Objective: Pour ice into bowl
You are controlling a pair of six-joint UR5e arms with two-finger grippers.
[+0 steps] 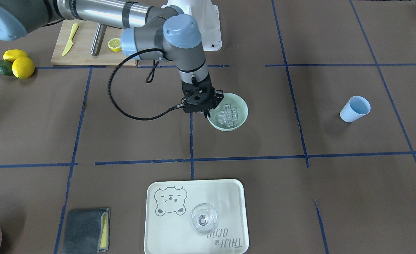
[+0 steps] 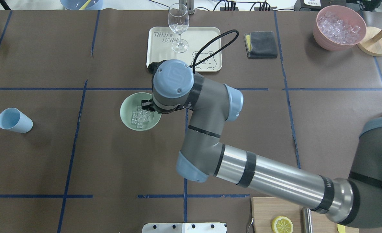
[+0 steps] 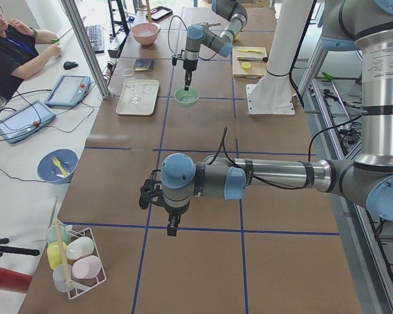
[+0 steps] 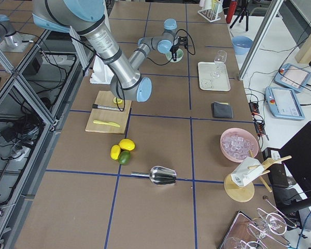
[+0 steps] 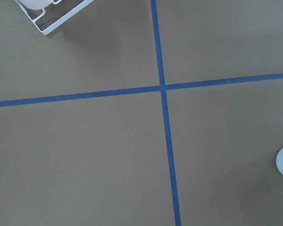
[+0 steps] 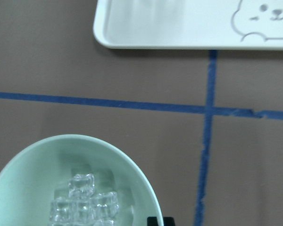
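A brown table with blue tape lines fills the view, and the mint-green bowl sits near its middle. The ice lies inside the bowl in a small clear heap. The right gripper is closed on the right side of the bowl's rim. The left gripper hangs over the table far from the bowl, and I cannot tell its state. The light blue cup stands upright, well apart on the left. The pouring looks done. Next, the right arm should carry the bowl off to the left side of the table
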